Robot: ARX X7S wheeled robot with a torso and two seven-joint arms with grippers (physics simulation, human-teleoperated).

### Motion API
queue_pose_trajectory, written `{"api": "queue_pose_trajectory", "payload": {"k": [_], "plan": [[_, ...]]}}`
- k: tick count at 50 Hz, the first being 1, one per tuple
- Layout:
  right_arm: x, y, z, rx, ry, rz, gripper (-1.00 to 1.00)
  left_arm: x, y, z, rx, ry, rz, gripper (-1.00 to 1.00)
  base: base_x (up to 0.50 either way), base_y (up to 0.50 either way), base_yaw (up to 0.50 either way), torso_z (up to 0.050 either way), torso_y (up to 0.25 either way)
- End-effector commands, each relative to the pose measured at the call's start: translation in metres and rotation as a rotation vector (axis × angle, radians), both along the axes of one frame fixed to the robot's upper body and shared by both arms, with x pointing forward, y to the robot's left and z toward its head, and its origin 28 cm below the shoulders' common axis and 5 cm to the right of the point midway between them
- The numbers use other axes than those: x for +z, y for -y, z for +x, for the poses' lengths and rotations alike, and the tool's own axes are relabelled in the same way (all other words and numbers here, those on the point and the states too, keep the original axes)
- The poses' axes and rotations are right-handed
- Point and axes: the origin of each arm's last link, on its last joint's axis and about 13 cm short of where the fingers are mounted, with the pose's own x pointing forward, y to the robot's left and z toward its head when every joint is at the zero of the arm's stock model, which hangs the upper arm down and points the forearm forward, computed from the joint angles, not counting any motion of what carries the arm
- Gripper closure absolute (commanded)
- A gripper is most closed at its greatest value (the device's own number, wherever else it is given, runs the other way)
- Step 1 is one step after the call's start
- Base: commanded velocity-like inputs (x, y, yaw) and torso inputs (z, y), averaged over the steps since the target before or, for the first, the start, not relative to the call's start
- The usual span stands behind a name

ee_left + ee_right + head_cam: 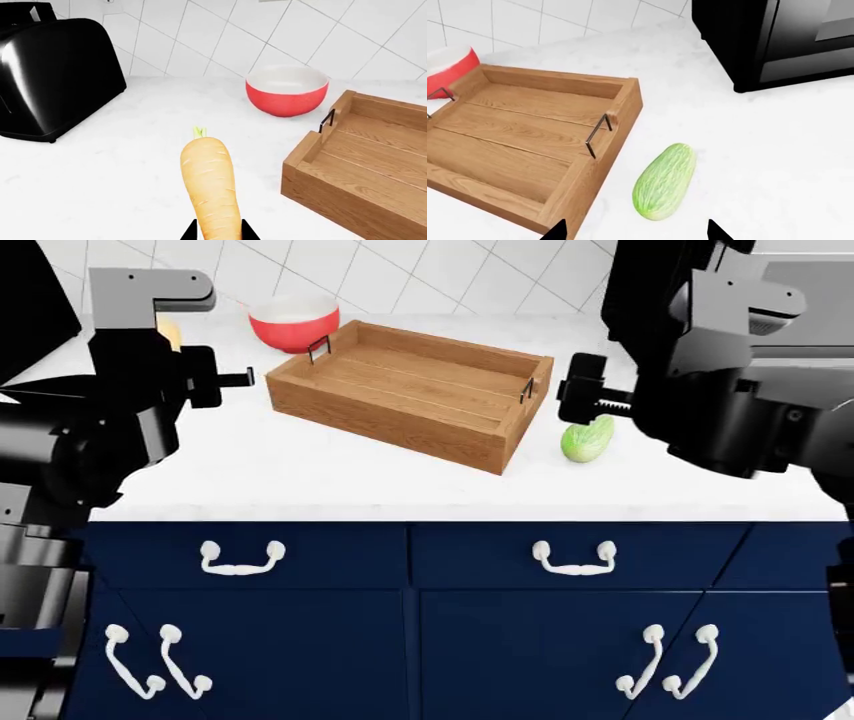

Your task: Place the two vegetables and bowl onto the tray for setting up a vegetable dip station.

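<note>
Left wrist view: the left gripper is clenched on the carrot, stem end forward, held above the counter. The tray sits just beside, so a short carry looks enough. The bowl stands near the tray's handle end, by a black toaster.

Head view: tray floor bare; nothing loaded yet.

Right wrist view: the right gripper is spread wide over the cucumber, which lies on the counter just beside the tray wall, seemingly lined up for a grab.
</note>
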Motion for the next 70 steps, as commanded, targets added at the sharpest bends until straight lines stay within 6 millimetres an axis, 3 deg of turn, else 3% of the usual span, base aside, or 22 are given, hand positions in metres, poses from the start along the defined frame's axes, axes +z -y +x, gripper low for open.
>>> {"api": "queue_pose_trajectory", "payload": {"k": [1, 36, 70], "plan": [[-0.006, -0.001, 0.006, 0.004, -0.011, -0.008, -1.0, 0.001, -0.001, 0.001, 0.009, 0.009, -0.001, 1.0, 0.0, 0.0, 0.0, 0.0, 0.0], [-0.017, -0.002, 0.02, 0.013, -0.027, -0.04, -1.0, -0.003, -0.001, 0.002, 0.008, 0.002, -0.016, 1.0, 0.0, 0.0, 0.0, 0.0, 0.0], [-0.041, -0.006, 0.035, 0.033, -0.062, -0.105, -1.0, -0.006, -0.001, 0.001, 0.007, -0.001, -0.015, 1.0, 0.0, 0.0, 0.0, 0.0, 0.001]]}}
